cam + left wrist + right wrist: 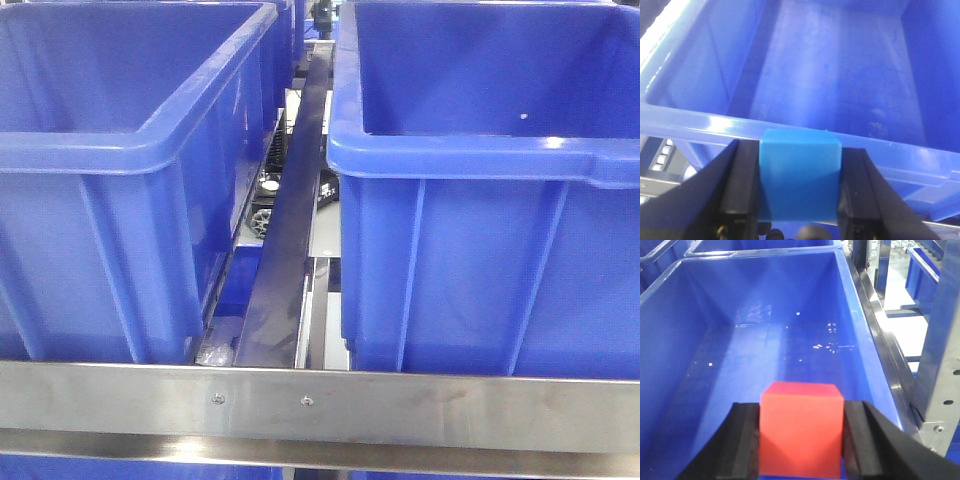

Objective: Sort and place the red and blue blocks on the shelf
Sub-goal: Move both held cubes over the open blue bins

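In the left wrist view a sky-blue block (800, 175) sits clamped between the black fingers (742, 185) of my left gripper (800, 182), held just at the near rim of a dark-blue bin (840, 75). In the right wrist view a bright red block (801, 429) is clamped in my right gripper (801, 437), hanging over the inside of another dark-blue bin (755, 345). Neither gripper nor either block shows in the front view.
Two large dark-blue bins (120, 150) (490, 200) stand side by side on the shelf, a dark metal rail (290, 230) between them. A steel shelf edge (320, 400) runs across the front. A grey perforated upright (940, 390) stands to the right of the right bin.
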`<state>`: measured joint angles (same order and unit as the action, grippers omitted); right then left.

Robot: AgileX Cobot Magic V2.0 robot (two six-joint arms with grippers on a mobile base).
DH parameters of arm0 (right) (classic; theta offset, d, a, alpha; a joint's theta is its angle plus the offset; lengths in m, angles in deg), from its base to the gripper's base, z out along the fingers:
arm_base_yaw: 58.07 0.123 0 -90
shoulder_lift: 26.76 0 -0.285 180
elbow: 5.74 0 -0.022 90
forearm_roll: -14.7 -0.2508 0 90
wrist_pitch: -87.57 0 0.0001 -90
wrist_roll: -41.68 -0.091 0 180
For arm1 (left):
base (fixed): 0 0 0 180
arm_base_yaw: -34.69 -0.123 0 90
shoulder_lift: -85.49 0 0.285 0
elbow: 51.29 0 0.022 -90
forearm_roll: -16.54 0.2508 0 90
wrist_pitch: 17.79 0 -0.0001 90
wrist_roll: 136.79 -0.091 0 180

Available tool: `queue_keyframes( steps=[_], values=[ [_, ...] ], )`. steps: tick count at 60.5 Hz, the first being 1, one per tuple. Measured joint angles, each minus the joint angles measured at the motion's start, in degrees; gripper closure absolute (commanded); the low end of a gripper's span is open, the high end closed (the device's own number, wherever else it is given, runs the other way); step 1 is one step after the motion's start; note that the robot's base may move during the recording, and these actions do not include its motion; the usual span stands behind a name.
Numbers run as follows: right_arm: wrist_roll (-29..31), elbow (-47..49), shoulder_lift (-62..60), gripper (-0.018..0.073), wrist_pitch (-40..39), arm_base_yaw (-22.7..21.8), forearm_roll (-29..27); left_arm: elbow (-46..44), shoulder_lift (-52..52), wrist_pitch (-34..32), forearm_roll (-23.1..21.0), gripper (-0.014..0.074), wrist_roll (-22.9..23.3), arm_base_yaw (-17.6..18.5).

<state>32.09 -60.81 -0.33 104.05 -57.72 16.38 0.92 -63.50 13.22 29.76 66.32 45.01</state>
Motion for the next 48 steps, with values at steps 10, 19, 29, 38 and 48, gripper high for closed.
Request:
queue_keyframes(
  steps=[10, 19, 29, 38, 48],
  values=[
    [0.0, 0.0, 0.0, 0.0502, 0.0, 0.0, 0.0, 0.0, 0.0, 0.0, 0.1, 0.0472, 0.0, 0.0],
    [0.0, 0.0, 0.0, 0.0502, 0.0, 0.0, 0.0, 0.0, 0.0, 0.0, 0.1, 0.0472, 0.0, 0.0],
    [0.0, 0.0, 0.0, 0.0502, 0.0, 0.0, 0.0, 0.0, 0.0, -0.6, 0.1, 0.0472, 0.0, 0.0],
    [0.0, 0.0, 0.0, 0.0502, 0.0, 0.0, 0.0, 0.0, 0.0, -1.9, 0.2, 0.0472, 0.0, 0.0],
    [0.0, 0.0, 0.0, 0.0502, 0.0, 0.0, 0.0, 0.0, 0.0, -2.6, 0.2, 0.0472, 0.0, 0.0]
  ],
)
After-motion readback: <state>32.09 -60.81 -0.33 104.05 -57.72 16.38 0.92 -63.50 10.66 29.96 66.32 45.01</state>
